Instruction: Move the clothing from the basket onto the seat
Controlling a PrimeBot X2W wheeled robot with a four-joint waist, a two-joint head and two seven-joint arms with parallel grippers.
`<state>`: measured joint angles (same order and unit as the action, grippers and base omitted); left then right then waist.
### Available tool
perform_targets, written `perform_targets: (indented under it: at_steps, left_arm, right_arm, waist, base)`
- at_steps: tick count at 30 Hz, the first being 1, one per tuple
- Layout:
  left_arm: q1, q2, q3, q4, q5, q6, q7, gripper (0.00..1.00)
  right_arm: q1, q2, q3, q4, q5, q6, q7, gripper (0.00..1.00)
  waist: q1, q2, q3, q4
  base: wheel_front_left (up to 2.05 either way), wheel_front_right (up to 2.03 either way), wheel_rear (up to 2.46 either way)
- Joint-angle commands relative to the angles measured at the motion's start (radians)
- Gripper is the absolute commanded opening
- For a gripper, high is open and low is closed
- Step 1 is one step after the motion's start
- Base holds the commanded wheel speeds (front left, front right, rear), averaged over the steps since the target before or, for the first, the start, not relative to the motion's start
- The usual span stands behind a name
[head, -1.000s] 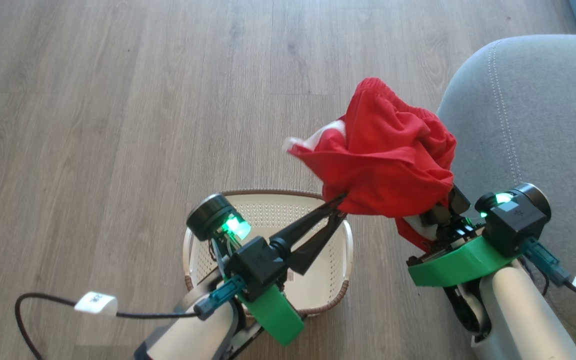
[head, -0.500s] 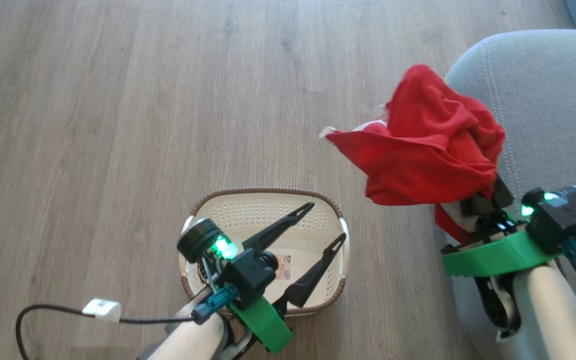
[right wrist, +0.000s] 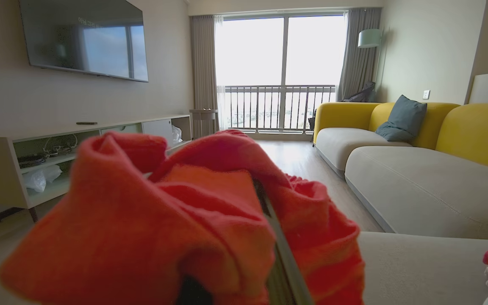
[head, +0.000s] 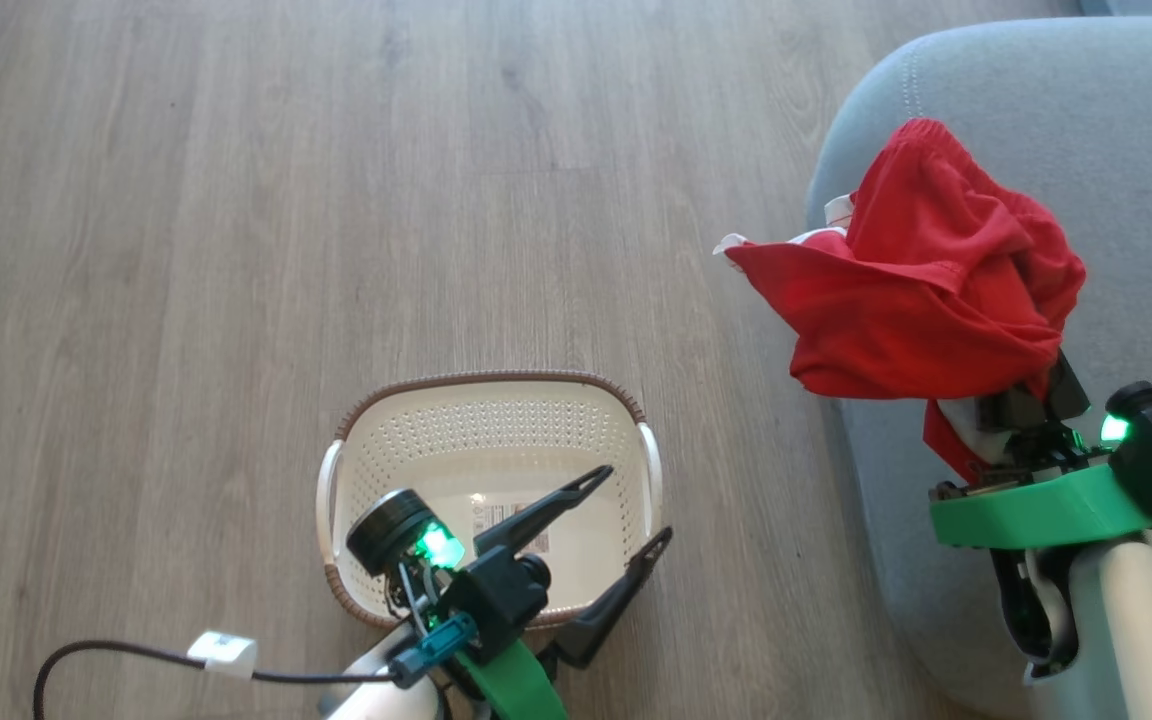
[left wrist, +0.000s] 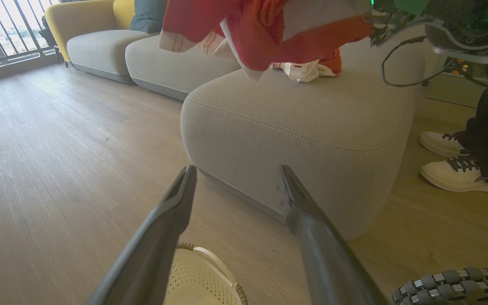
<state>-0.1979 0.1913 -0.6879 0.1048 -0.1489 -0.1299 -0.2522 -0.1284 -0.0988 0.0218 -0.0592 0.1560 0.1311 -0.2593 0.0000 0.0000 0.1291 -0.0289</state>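
We see a wood floor (head: 236, 250). Our right claw (head: 1021, 400) grips the red clothing (head: 926, 290), up over the edge of the grey sofa (head: 996, 100). Our left claw (head: 633, 505) is spread wide over the basket (head: 486, 378), left of the sofa.

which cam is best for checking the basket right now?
Head view: the basket is seen from above, nearly the whole rim, both handles and labelled base, with the left tool crossing its near right corner. Left wrist view catches a corner of the basket at its bottom edge. Right wrist view faces the clothing.
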Motion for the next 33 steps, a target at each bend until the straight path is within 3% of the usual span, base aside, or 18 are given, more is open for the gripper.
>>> perform_targets:
  at_steps: [1,18,33]
  left_arm:
    - [-0.018,0.009,0.030,-0.021,0.012,-0.001,-0.010,1.00]
    - [0.006,-0.003,0.042,-0.029,0.014,-0.001,-0.010,1.00]
    - [0.001,0.016,-0.020,-0.065,0.027,-0.001,-0.010,1.00]
  right_arm:
    - [-0.007,0.002,0.013,-0.036,-0.010,0.000,-0.002,0.00]
    - [0.018,0.028,-0.037,-0.067,-0.014,0.000,-0.002,0.00]
    - [0.065,0.045,-0.105,-0.113,0.003,0.000,-0.002,0.00]
  waist:
    - [0.0000,0.0000,0.002,-0.008]
    - [0.0000,0.0000,0.021,-0.146]
    - [0.0000,0.0000,0.043,-0.370]
  base:
    - [0.00,0.00,0.00]
    - [0.00,0.00,0.00]
    - [0.00,0.00,0.00]
